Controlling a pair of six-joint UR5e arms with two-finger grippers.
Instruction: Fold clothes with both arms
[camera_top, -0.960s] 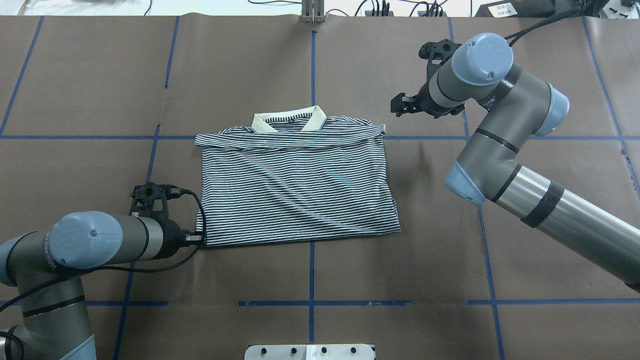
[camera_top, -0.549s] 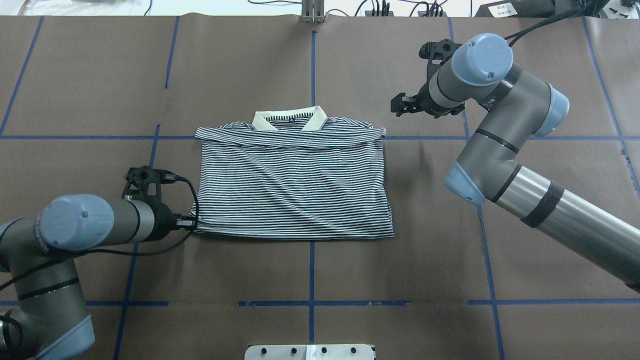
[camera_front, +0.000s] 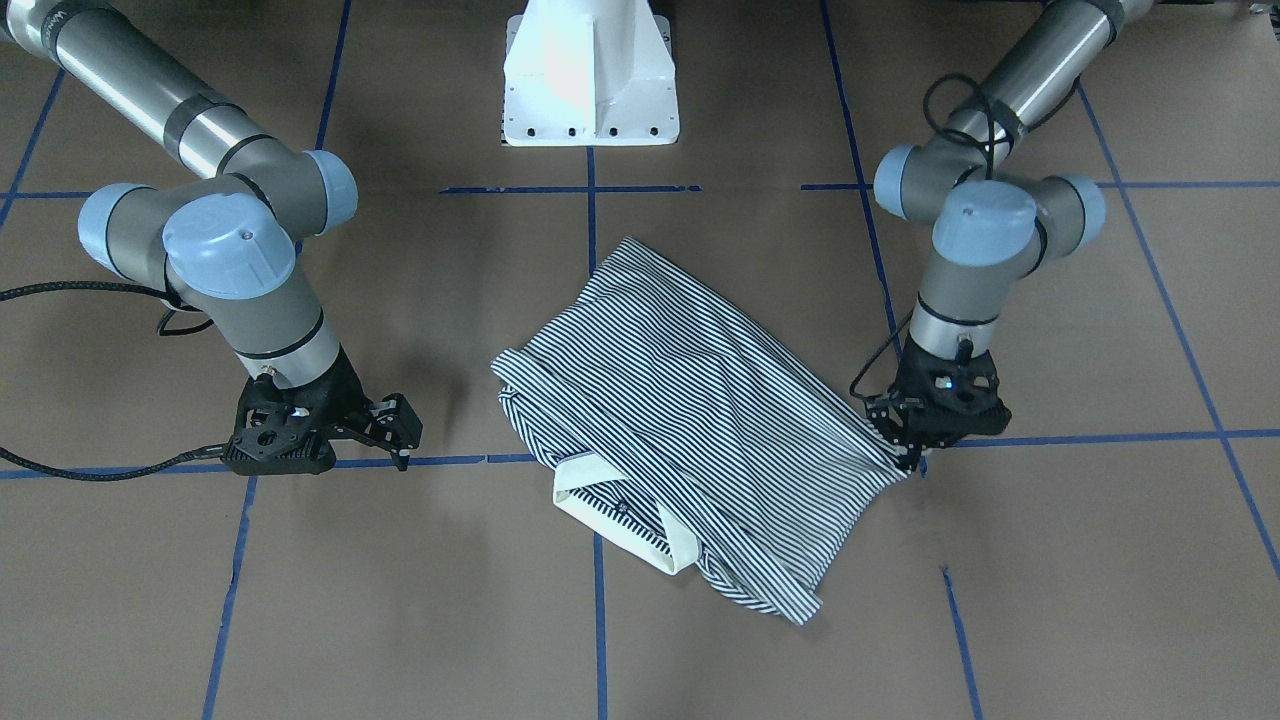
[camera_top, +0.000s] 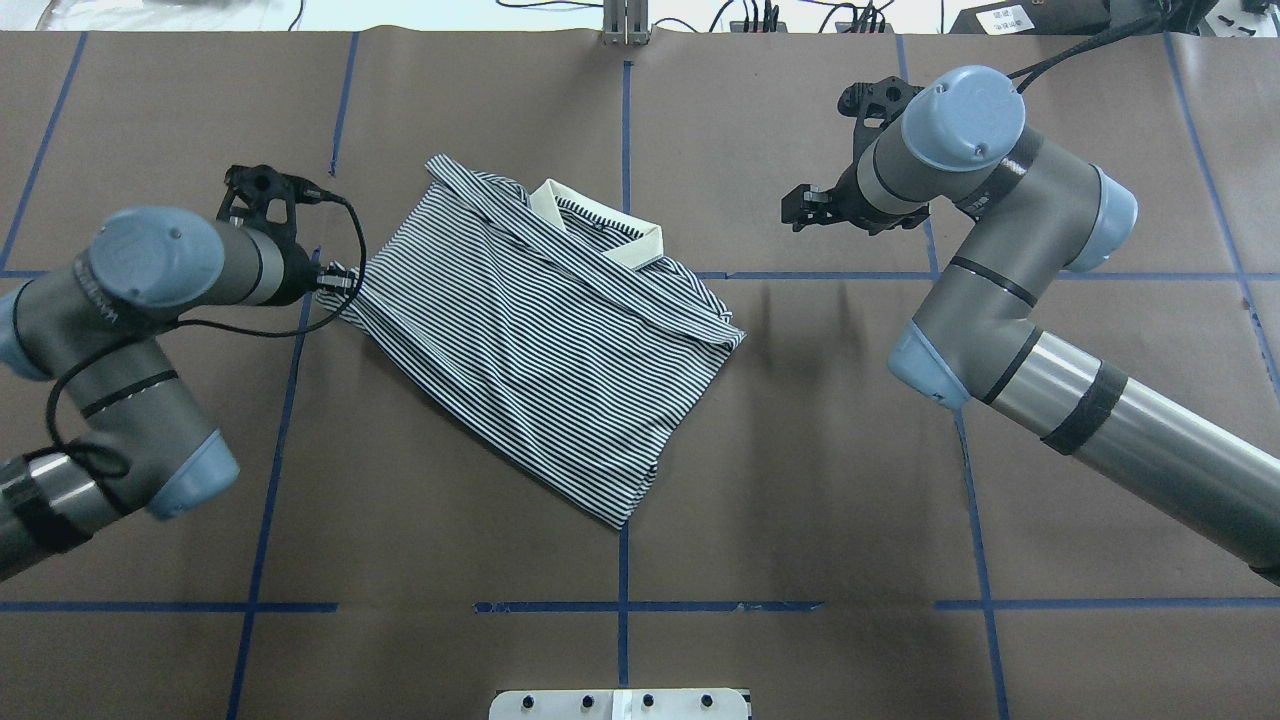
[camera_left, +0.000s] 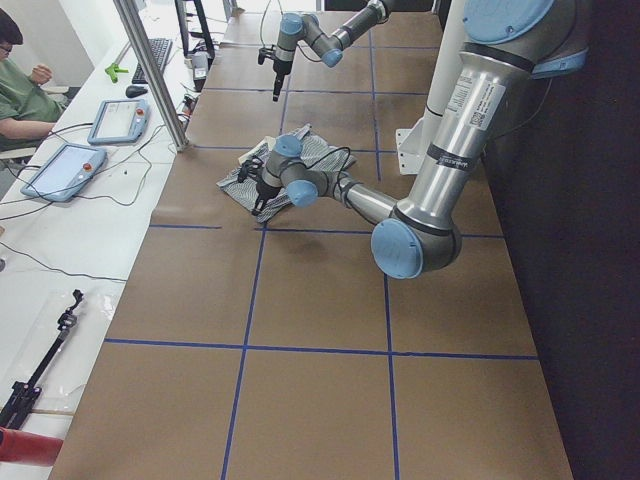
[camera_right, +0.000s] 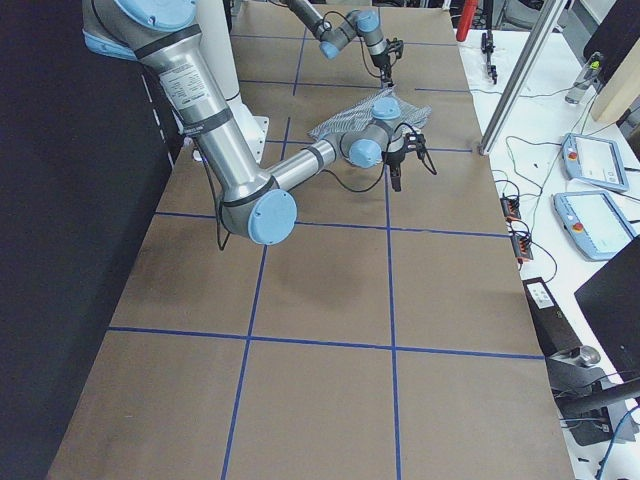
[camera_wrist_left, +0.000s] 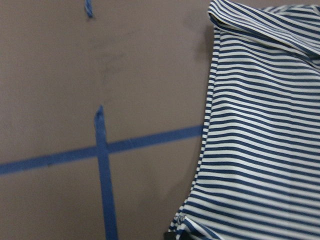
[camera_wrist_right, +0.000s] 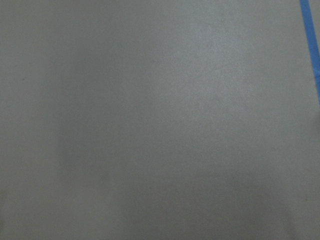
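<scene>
The striped polo shirt lies folded and skewed on the brown table, its cream collar toward the far side. My left gripper is shut on the shirt's left corner, which also shows in the front-facing view. The left wrist view shows the striped fabric running to its bottom edge. My right gripper hovers open and empty to the right of the collar, apart from the shirt; in the front-facing view it hangs just above the table. The right wrist view shows only bare table.
Blue tape lines divide the brown table cover. The white pedestal base stands at the robot's side. A metal post and cables sit at the far edge. A seated person and tablets are at a side bench.
My left gripper has dragged the shirt's near-left corner away from the robot and to the left, swinging the whole shirt into a diagonal lie. The right arm has not moved.
</scene>
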